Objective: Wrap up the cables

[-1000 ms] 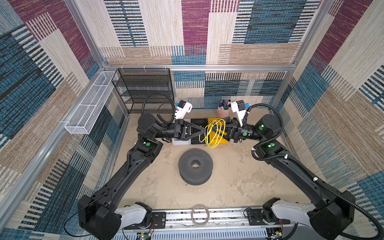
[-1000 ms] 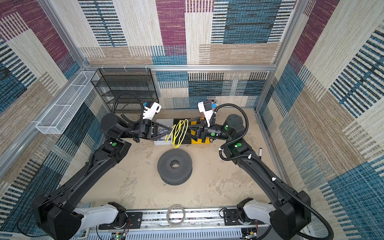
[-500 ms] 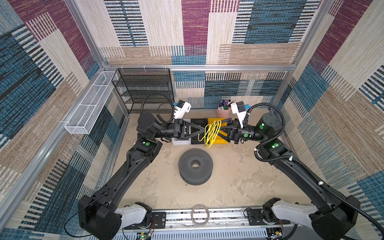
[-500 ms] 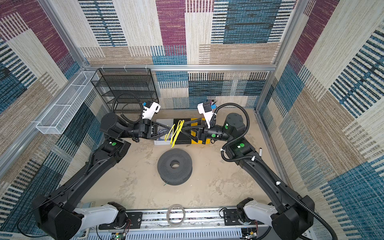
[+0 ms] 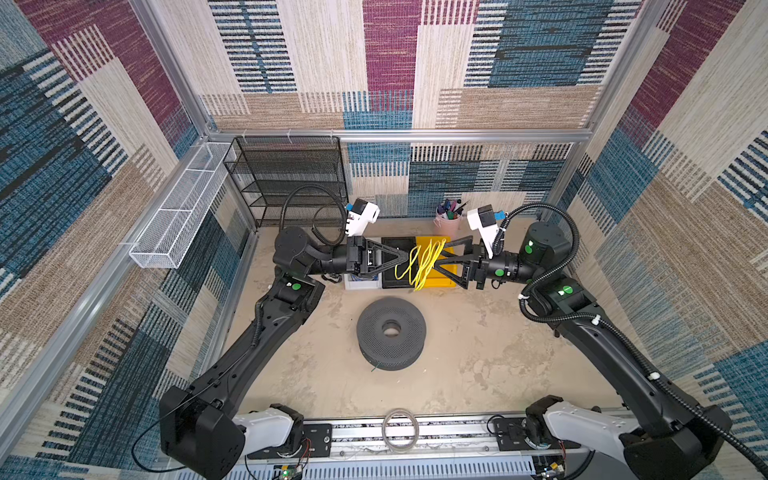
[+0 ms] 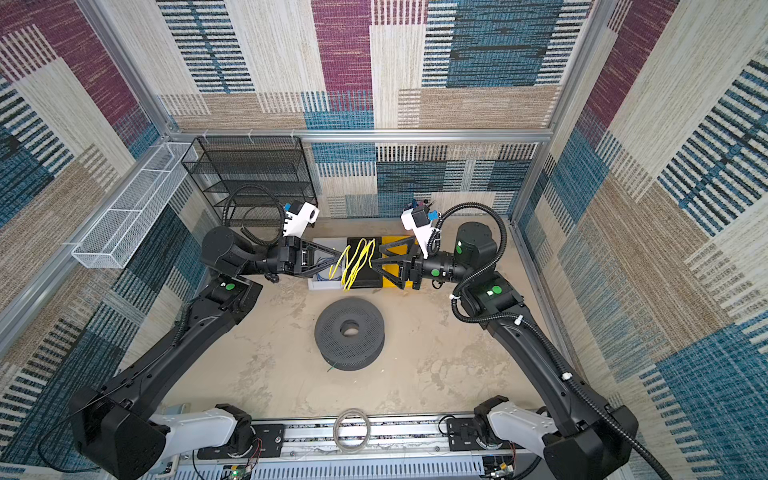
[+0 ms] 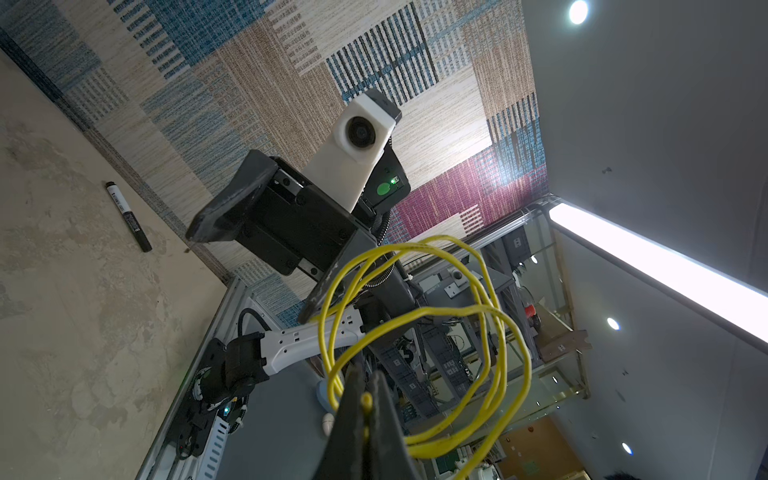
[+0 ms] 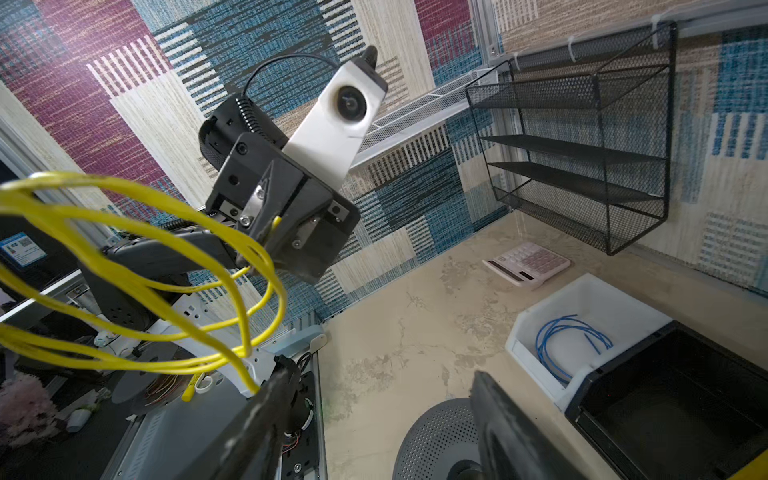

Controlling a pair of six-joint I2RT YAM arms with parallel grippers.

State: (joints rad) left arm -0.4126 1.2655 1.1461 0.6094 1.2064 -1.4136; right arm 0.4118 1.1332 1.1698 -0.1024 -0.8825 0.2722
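Raised cable [image 5: 424, 266]: bright yellow.
Cable in tray [image 8: 559, 322]: blue.
Tray [image 8: 602, 307]: white.
Bin beside tray [image 8: 685, 399]: black.
Outer bin [image 5: 444, 279]: yellow.
Spool [image 5: 374, 332]: dark grey, perforated.
Tabletop [image 5: 478, 353]: mottled beige.
Walls [image 5: 390, 50]: woven patchwork, striped; blue, maroon, cream, tan.

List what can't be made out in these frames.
1. Whether the right tool touches the yellow cable: in the right wrist view strands pass right by it, contact unclear.
2. The blue cable, full length: right wrist view, the white bin wall hides part.
3. The pen cup contents: in a top view, too small.
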